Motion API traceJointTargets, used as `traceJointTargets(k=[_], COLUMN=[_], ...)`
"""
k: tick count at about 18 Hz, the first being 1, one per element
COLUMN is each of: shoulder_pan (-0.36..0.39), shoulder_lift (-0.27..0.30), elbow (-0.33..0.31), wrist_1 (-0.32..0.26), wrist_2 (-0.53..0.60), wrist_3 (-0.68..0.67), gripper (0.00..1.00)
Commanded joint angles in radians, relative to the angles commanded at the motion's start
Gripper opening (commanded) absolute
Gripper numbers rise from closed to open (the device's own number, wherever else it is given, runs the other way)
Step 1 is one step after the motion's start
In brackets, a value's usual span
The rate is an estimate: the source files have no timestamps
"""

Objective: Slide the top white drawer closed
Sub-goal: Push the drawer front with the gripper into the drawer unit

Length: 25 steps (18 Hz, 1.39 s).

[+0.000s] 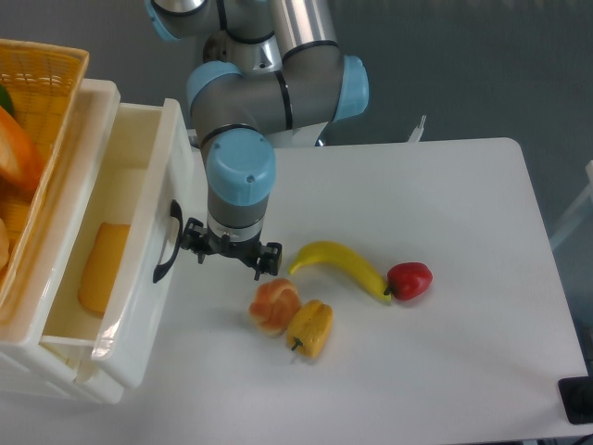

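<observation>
The top white drawer (120, 250) stands pulled out at the left of the frame, its open cavity facing up and its front panel toward the table's middle. One black arched handle (168, 241) sits on that front. Inside the drawer lies one flat yellow-orange piece (103, 267).

The gripper (232, 252) hangs just to the 3 o'clock side of the handle, very near the drawer front; whether it touches the front cannot be told from this angle. Its fingers point down, away from the camera, and they are apart. Only the handle shows between the gripper and the drawer front.

On the white table (463, 232), four food items lie at about 4 o'clock from the gripper:
- one orange-brown bread roll (275, 305), just below the gripper
- one yellow bell pepper (311, 328), touching that roll on its 4 o'clock side
- one banana (339, 263), curving toward 3 o'clock
- one red bell pepper (410, 280), touching the banana's far tip

One yellow woven basket (42, 111) sits on top of the drawer unit at 10 o'clock from the gripper, holding orange items cut off by the frame edge.
</observation>
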Motion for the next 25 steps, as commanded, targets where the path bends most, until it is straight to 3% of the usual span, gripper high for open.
traceJointTargets(k=[25], shoulder_pan=[-0.06], shoulder_lift=[0.012], elbow=[-0.006], wrist_1=[0.0], wrist_2=[-0.003], wrist_3=[0.0], gripper=[1.0])
